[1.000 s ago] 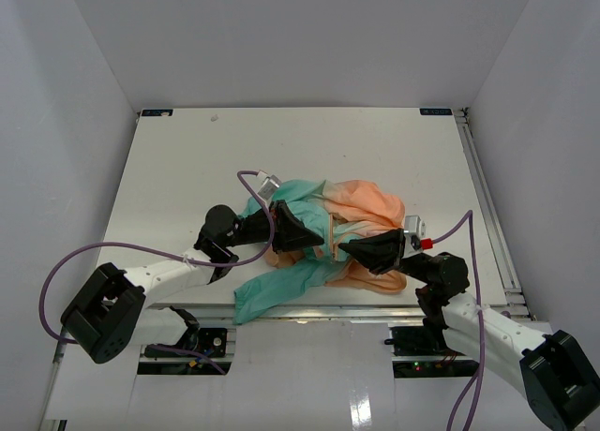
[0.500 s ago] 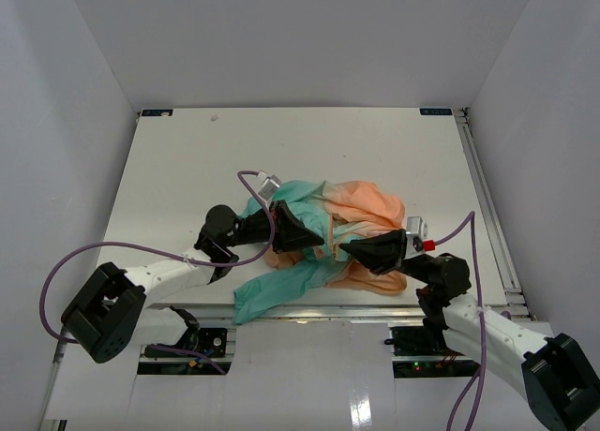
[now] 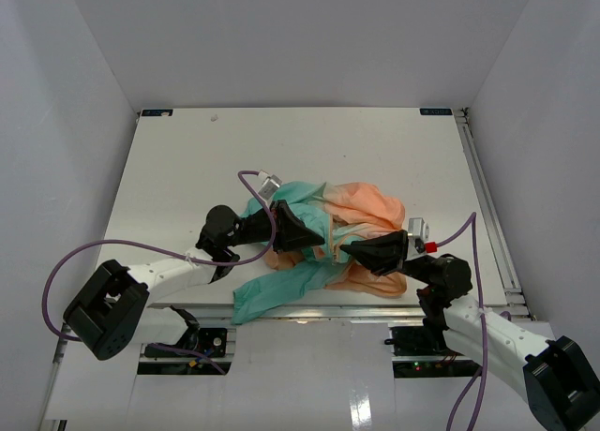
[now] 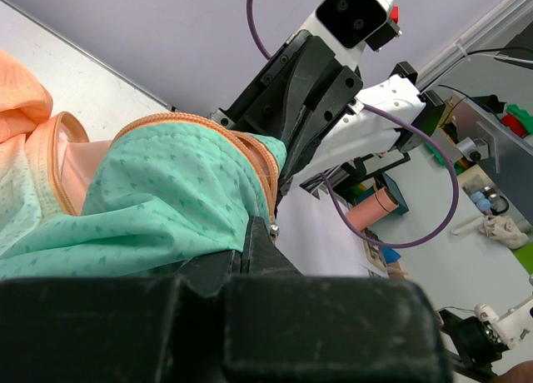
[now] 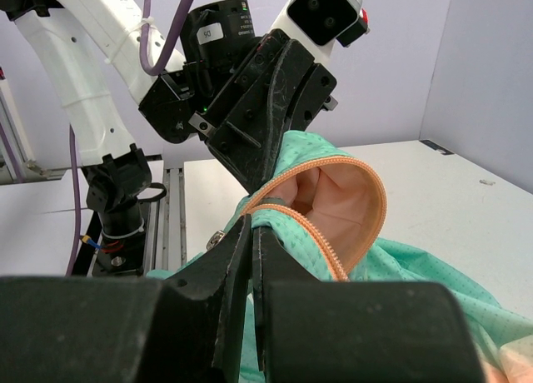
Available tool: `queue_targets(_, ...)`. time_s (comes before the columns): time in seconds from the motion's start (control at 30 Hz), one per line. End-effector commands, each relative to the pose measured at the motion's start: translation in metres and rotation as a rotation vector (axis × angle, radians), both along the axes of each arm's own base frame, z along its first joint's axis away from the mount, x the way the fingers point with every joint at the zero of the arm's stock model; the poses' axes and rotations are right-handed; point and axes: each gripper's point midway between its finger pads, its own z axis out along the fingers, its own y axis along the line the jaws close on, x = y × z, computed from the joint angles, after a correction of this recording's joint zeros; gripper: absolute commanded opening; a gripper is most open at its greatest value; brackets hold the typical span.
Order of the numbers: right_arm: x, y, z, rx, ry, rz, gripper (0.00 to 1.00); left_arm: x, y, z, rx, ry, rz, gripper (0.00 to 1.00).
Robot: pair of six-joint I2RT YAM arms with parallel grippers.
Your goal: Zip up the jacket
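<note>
**Both grippers pinched on the jacket's teal edge, tips nearly meeting**

Much is hidden. From above, the tips of the left gripper [image 3: 319, 241] and the right gripper [image 3: 344, 250] are sunk in folds of the jacket [image 3: 367, 202], so the grip itself cannot be read there. In both wrist views the camera's own gripper body blocks the lower part of the picture. The zipper [image 5: 320, 244] shows as an orange band curling round an open loop of fabric. Its slider cannot be made out, nor whether any teeth are joined.

Against a second ago little differs. The jacket lies in the same crumpled heap and both grippers stay at the same spot, and the right arm has barely moved.

The jacket lies bunched on the table [image 3: 187, 169], near its front edge, peach to the right and teal to the left, one teal sleeve trailing toward the arm bases. Each gripper is closed on teal cloth beside the zipper band — the two face each other, tips close together, the fabric loop standing between them.
</note>
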Motion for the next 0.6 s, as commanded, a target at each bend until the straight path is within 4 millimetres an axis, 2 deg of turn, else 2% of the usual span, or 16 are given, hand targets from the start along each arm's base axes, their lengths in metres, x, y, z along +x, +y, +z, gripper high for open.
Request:
queue_targets(0.0, -0.0065, -0.0039, 0.0269, 0.066, -0.090, 0.001, 0.08, -0.0039, 0.0020, 0.0078, -0.028, -0.035, -0.014, 0.00)
queue_targets(0.57, -0.0048, -0.0042, 0.0296, 0.077, -0.087, -0.005, 0.08, -0.0079, 0.0012, 0.0058, -0.028, -0.046, -0.036, 0.00)
